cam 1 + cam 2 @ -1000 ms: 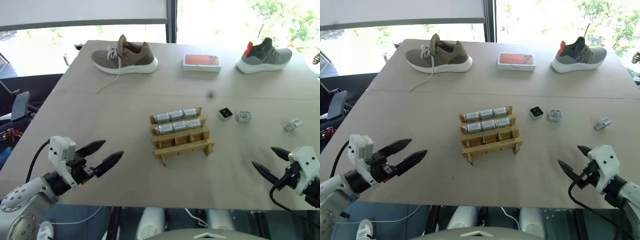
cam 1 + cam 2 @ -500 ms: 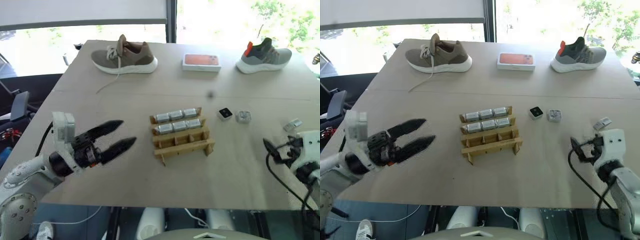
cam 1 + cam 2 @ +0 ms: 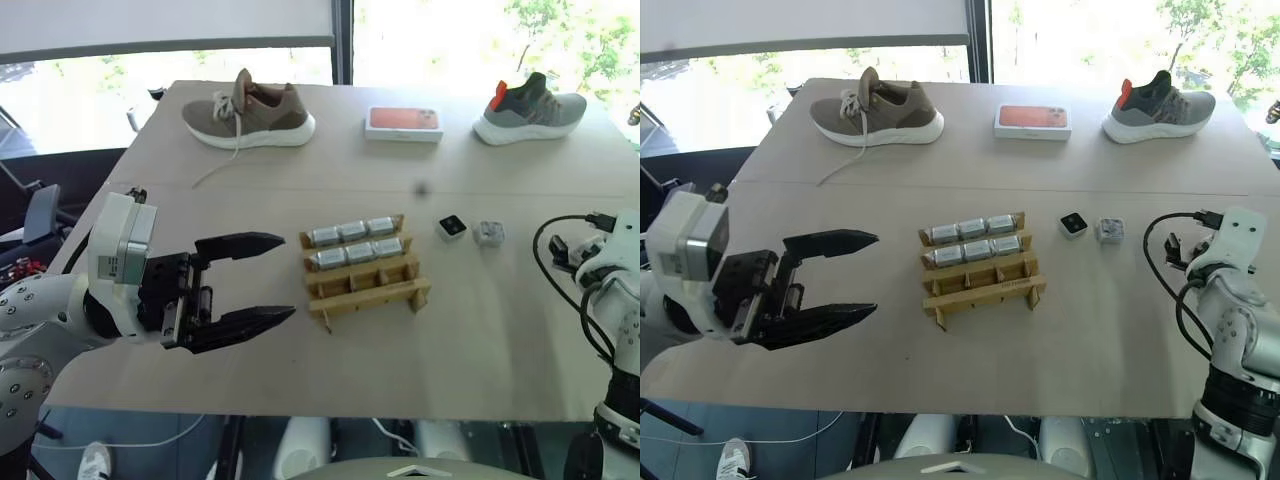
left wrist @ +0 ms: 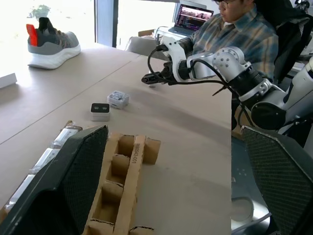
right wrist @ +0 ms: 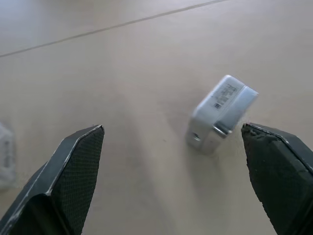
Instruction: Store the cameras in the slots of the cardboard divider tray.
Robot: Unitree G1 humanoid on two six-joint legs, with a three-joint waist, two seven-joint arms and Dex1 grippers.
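The cardboard divider tray point(image 3: 366, 276) sits mid-table, and its two back rows hold several silver cameras point(image 3: 352, 232). To its right lie a black-and-white camera point(image 3: 451, 227) and a clear-cased camera point(image 3: 487, 234). Another silver camera point(image 5: 221, 112) lies on the table just ahead of my right gripper point(image 5: 172, 127), between its open fingers but untouched. My left gripper point(image 3: 288, 277) hovers left of the tray, pointing at it, open and empty. In the left wrist view the tray point(image 4: 122, 191) is just beyond the left fingers and the right gripper point(image 4: 150, 80) is farther off.
A brown shoe point(image 3: 250, 110), an orange-topped box point(image 3: 404, 122) and a grey shoe point(image 3: 530, 108) line the table's far side. A person in a plaid shirt point(image 4: 239, 29) sits beyond the table's right end.
My left gripper rose and swung right toward the tray, turning sideways. My right hand moved forward and right, over the far-right camera, which it now covers in the head views.
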